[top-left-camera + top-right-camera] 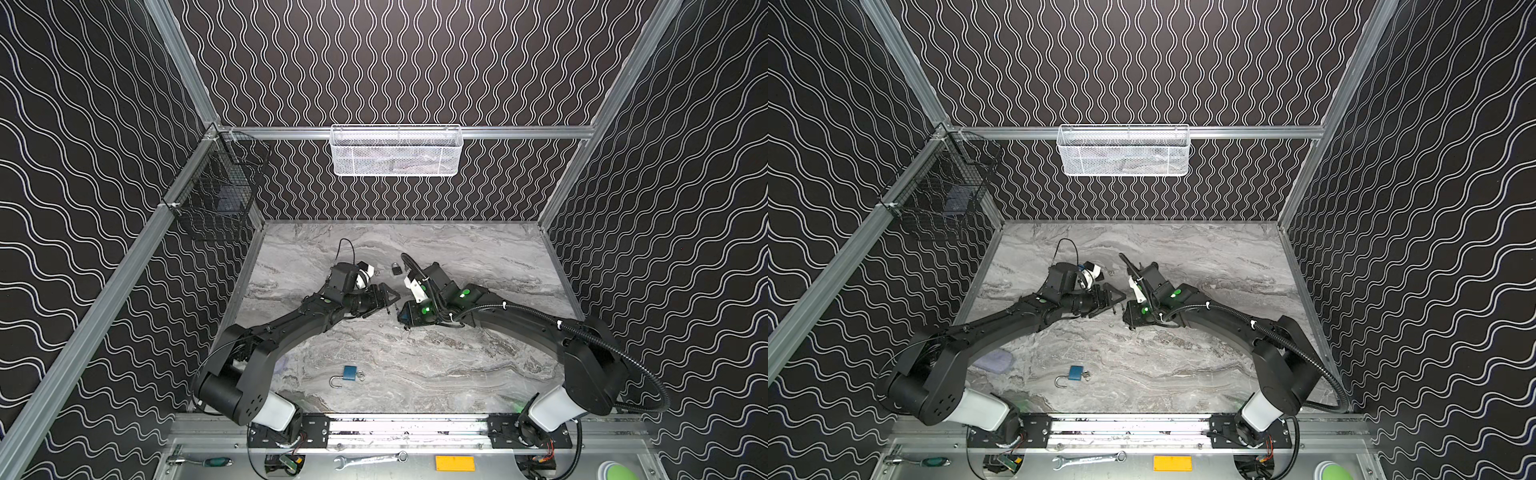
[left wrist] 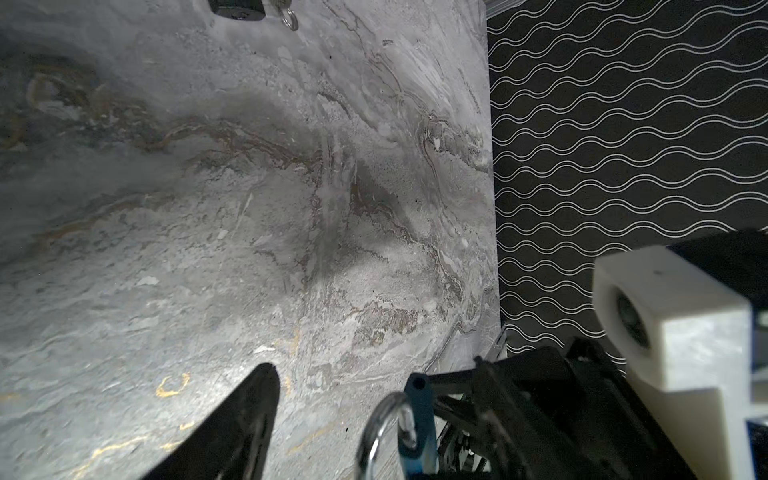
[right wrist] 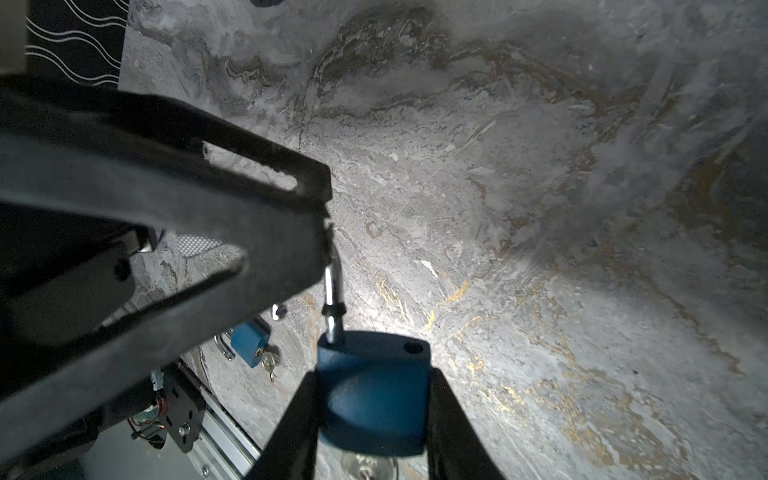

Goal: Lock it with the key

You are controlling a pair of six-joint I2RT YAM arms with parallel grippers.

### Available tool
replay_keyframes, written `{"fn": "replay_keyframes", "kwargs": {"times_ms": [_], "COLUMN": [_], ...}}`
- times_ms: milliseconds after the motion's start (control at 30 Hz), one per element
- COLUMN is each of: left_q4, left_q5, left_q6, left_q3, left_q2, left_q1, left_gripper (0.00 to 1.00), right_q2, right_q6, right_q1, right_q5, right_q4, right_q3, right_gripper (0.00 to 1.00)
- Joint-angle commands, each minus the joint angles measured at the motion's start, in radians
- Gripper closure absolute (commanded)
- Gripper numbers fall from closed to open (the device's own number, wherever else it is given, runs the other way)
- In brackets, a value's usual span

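Note:
My right gripper (image 3: 374, 374) is shut on the body of a blue padlock (image 3: 374, 407), held above the marble table. The padlock's silver shackle (image 3: 334, 291) stands open and swung out, leaving one hole in the body bare. A silver key (image 3: 365, 467) shows under the padlock's lower end. My left gripper (image 2: 345, 386) is open. The shackle (image 2: 380, 428) lies between its jaws, clear of the one finger (image 2: 249, 415) that shows. In the right wrist view a left finger (image 3: 257, 216) hides the shackle's bend. In both top views the grippers (image 1: 395, 309) (image 1: 1122, 311) meet at mid-table.
A second blue padlock (image 1: 349, 374) (image 1: 1074, 374) with an open shackle and a key lies near the front edge. A black padlock (image 1: 397, 269) lies behind the grippers. A white mesh basket (image 1: 395, 151) and a black wire basket (image 1: 216, 195) hang on the walls. A purple cloth (image 1: 994, 360) lies front left.

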Motion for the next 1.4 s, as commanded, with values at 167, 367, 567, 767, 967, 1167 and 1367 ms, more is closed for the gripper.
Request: {"fn": "replay_keyframes", "kwargs": {"times_ms": [167, 367, 567, 767, 967, 1167, 1367], "left_q4": [0.043, 0.054, 0.038, 0.01, -0.001, -0.015, -0.034], "left_q5": [0.032, 0.047, 0.054, 0.046, 0.051, 0.051, 0.057], "left_q6": [0.018, 0.025, 0.038, 0.052, 0.065, 0.078, 0.094], "left_q3": [0.014, 0.005, 0.007, 0.014, 0.022, 0.028, 0.035], "left_q2": [-0.016, -0.025, -0.031, -0.039, -0.019, -0.016, -0.024], "left_q1": [-0.001, 0.0, -0.001, -0.001, -0.001, -0.001, -0.001], "left_gripper": [0.31, 0.38, 0.48, 0.59, 0.68, 0.72, 0.72], "right_q2": [-0.015, -0.013, -0.016, -0.011, -0.015, -0.019, -0.013], "right_q6": [-0.009, 0.001, 0.002, 0.0, -0.01, -0.047, -0.084], "right_q1": [-0.007, -0.009, -0.011, -0.011, -0.01, -0.014, -0.023], "right_q5": [-0.038, -0.044, -0.055, -0.056, -0.056, -0.061, -0.065], "right_q4": [0.055, 0.063, 0.071, 0.072, 0.063, 0.043, 0.023], "right_q3": [-0.001, -0.003, -0.004, -0.003, -0.001, -0.006, -0.004], "right_gripper": [0.87, 0.87, 0.87, 0.88, 0.87, 0.88, 0.88]}}
